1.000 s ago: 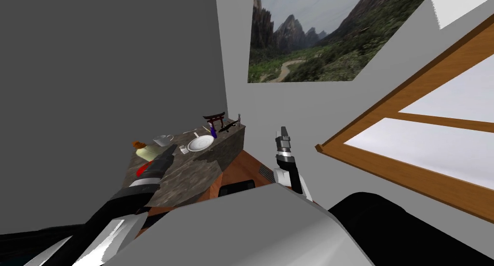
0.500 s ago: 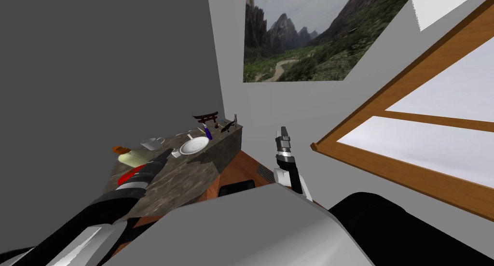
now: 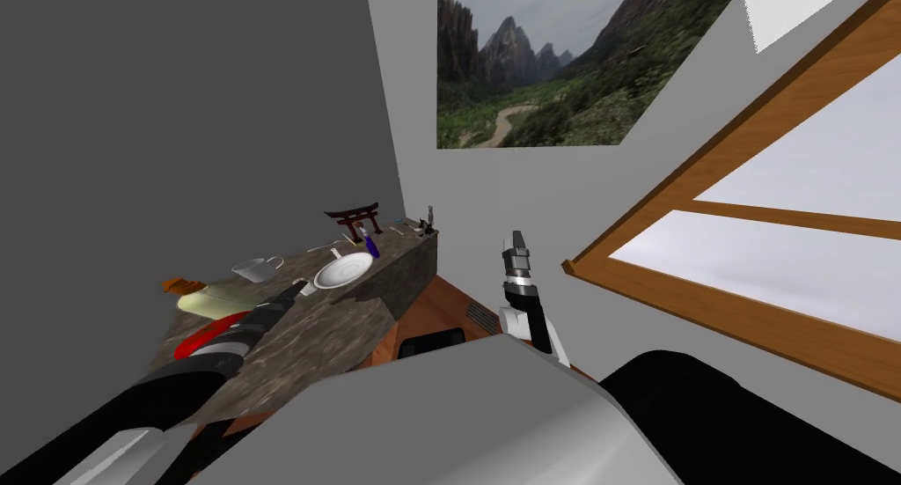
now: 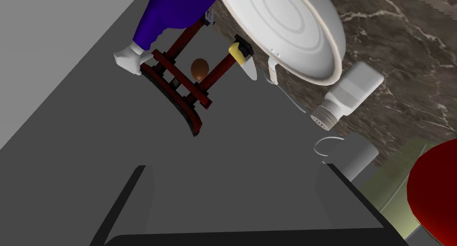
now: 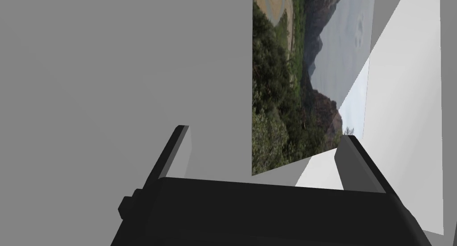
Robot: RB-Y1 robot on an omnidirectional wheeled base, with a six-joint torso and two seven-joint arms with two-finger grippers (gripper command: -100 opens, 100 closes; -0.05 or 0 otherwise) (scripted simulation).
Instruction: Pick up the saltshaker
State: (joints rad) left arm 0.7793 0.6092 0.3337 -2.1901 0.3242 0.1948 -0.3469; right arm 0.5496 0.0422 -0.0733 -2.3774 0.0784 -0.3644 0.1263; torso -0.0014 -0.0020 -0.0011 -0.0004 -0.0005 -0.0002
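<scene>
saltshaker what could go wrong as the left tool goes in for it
1. The saltshaker sits outside the open left tool, beside one finger, not between them; closing now would likely grab nothing.
2. The white plate and grey mug crowd it, so a finger could knock either.

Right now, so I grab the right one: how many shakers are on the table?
1: the shaker stands beside the white plate, just beyond the open left gripper. Others may be hidden.
</scene>
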